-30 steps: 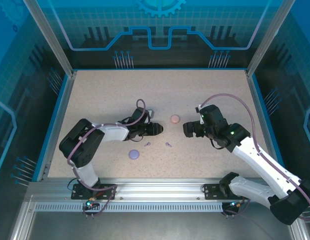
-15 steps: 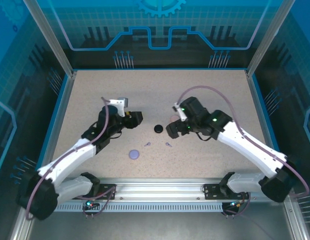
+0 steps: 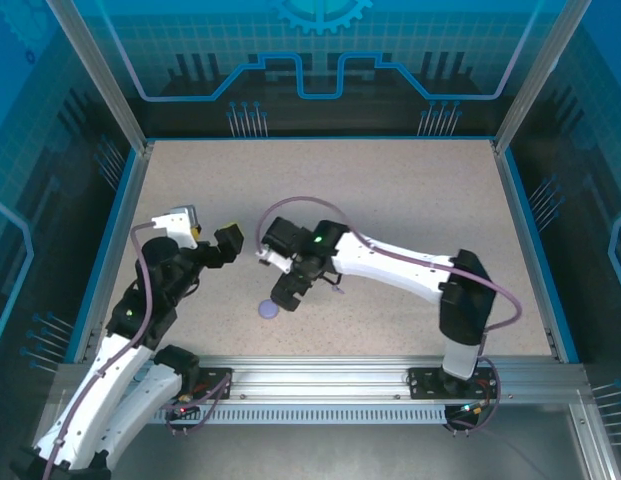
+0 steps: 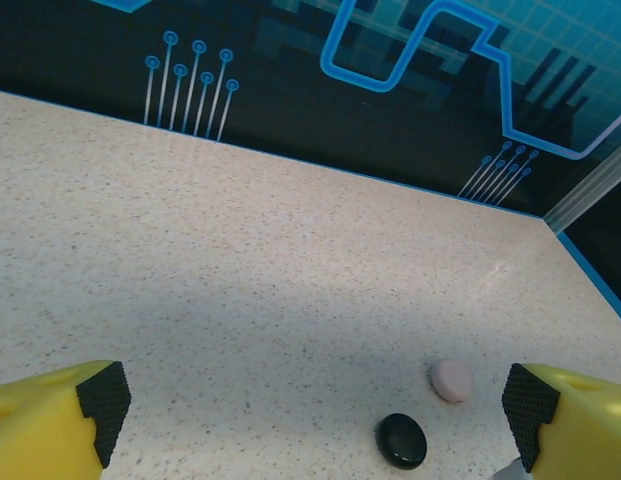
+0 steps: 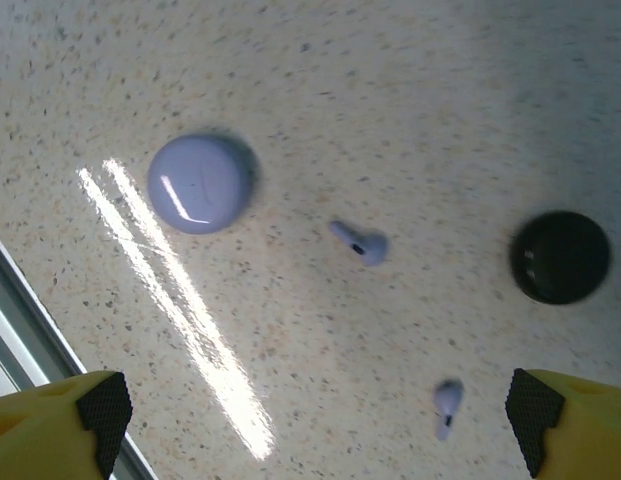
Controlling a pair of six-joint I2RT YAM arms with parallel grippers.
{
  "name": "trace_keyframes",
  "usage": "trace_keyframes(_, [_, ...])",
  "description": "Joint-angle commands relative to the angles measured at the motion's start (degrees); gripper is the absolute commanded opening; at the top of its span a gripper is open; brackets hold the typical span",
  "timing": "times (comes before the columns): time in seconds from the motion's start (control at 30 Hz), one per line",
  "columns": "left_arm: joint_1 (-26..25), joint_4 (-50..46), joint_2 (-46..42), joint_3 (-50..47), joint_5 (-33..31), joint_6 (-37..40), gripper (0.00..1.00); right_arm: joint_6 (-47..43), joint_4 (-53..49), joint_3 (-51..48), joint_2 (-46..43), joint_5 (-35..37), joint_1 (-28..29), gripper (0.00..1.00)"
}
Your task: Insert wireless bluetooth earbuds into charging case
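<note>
Two lavender earbuds (image 5: 359, 243) (image 5: 446, 403) lie loose on the speckled table, right of a closed round lavender charging case (image 5: 200, 183) (image 3: 269, 310). A black case (image 5: 560, 257) (image 4: 401, 441) rests further right, with a pale pink case (image 4: 451, 380) just beyond it. My right gripper (image 5: 313, 415) (image 3: 288, 290) hovers open above the earbuds, empty, touching nothing. At the left of the table my left gripper (image 4: 313, 403) (image 3: 228, 243) is open and empty, facing the black and pink cases from a distance.
The right arm (image 3: 390, 262) stretches across the middle of the table from its base at the near right. A metal rail (image 3: 320, 380) runs along the near edge. Blue walls (image 3: 120, 215) ring the table; the far half is bare tabletop (image 3: 390, 180).
The left gripper opened, let go of the black case and drew back to the left. The right arm swung leftward from beside the pink case to above the lavender case and earbuds.
</note>
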Motion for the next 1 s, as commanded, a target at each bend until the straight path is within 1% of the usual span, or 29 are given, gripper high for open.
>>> trace_keyframes(0.0, [0.6,-4.8,-2.2,3.5,-2.6,0.4,0.99,-1.9,-3.8,4.5,4.4,-0.2,1.7,0.99])
trace_keyframes(0.27, [0.5,-8.5,-6.5,8.3,-3.6,0.0,0.99,-1.3,-3.5,10.1,13.5,-0.2,4.1,0.91])
trace_keyframes(0.43, [0.6,-9.7,-7.6,10.1,-4.1,0.4,0.99,-1.5,-3.7,13.2,18.0,-0.3,5.1,0.86])
trace_keyframes(0.7, [0.5,-10.1,-7.6,11.0,-4.1,0.3,0.99,-1.3,-4.5,15.8,22.6,0.5,6.0,0.81])
trace_keyframes(0.97, [0.6,-9.9,-7.6,10.7,-4.1,0.3,0.99,-1.6,-5.7,18.0,25.7,0.9,6.5,0.78])
